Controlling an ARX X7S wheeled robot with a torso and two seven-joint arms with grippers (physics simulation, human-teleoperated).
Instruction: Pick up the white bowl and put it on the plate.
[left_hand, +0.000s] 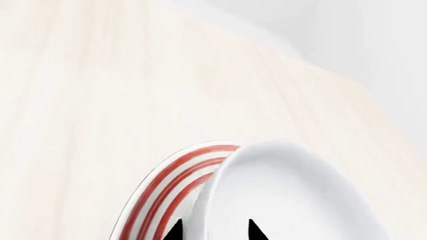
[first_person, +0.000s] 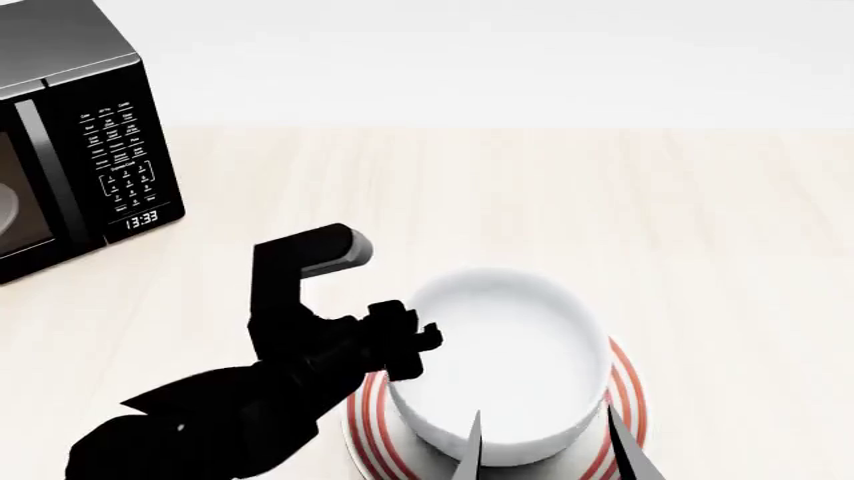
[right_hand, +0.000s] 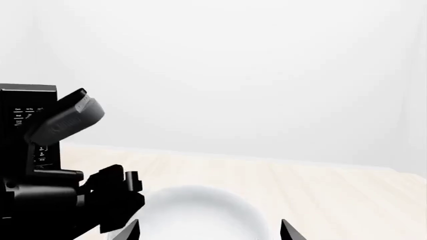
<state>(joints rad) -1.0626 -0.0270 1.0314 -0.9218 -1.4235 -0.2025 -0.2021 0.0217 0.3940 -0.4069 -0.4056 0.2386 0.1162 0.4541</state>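
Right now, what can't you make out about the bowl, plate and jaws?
- Contact between white bowl and plate: head view, the bowl covers it.
- Left gripper grip on the rim: left wrist view, jaws cut off by the frame edge.
- Right gripper: only tips show, astride the bowl.

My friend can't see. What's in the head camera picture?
A white bowl sits on a red-ringed plate on a pale wooden table. The black left gripper is at the bowl's rim, and a black microwave stands behind.
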